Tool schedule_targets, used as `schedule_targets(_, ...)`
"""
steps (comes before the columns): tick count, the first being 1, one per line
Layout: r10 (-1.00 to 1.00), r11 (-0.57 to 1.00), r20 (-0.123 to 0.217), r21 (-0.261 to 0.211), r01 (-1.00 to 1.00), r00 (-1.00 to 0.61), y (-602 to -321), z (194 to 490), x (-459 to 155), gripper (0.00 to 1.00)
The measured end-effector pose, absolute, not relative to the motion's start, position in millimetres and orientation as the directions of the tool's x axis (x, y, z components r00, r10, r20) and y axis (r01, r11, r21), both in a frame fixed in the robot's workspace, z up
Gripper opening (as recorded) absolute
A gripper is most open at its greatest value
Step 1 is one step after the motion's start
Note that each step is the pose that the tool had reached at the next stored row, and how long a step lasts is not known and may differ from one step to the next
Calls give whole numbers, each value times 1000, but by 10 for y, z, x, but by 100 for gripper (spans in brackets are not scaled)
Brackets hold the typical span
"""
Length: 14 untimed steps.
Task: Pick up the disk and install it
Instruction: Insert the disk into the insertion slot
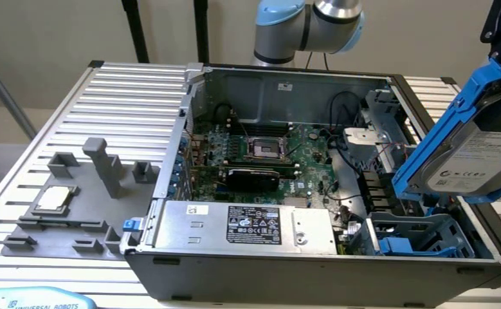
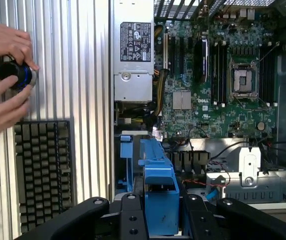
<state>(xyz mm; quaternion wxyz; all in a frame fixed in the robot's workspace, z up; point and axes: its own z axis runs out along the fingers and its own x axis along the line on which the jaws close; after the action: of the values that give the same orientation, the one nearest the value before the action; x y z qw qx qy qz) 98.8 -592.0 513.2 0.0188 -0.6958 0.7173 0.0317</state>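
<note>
Your gripper [image 2: 161,216], a pair of black fingers [image 2: 132,220], is clamped on the disk [image 1: 482,151]. This is a flat silver-grey hard drive with a white printed label, clipped in a bright blue plastic carrier frame. In the wrist view the fingers sit on either side of the blue frame. They seem to press its sides, though the contact itself is hard to make out.

The disk hangs tilted in the air above the open grey metal computer case [image 1: 319,273], over the case wall on the exterior view's right, and touches nothing in the case. Below it, in a corner of the case, you can see a grey drive cage with a blue plastic insert [image 1: 415,237].

Inside the case the green motherboard [image 1: 263,158] lies flat. The large grey power supply box with a black label [image 1: 242,225] sits along one case wall, next to the drive cage.

Outside the case, on the ribbed aluminium table [image 1: 121,96], a grey moulded fixture tray [image 1: 104,170] carries a small square silver CPU chip [image 1: 53,198]. A black keyboard [image 2: 42,170] also lies beside the case. Near it, a person's hands [image 2: 5,47] grip a round black knob with a blue ring [image 2: 16,75].
</note>
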Motion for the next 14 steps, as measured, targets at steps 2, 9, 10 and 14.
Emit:
schedule_targets(2,-997,30,-71,19,-999,-31,-5920,5131,988,33)
schedule_targets(9,-997,30,-70,19,-999,-31,-5920,5088,988,33)
schedule_targets(10,-997,29,-70,19,-999,-30,-5920,5069,988,33)
schedule_targets(14,-997,25,-70,19,-1000,-26,-5920,4996,988,33)
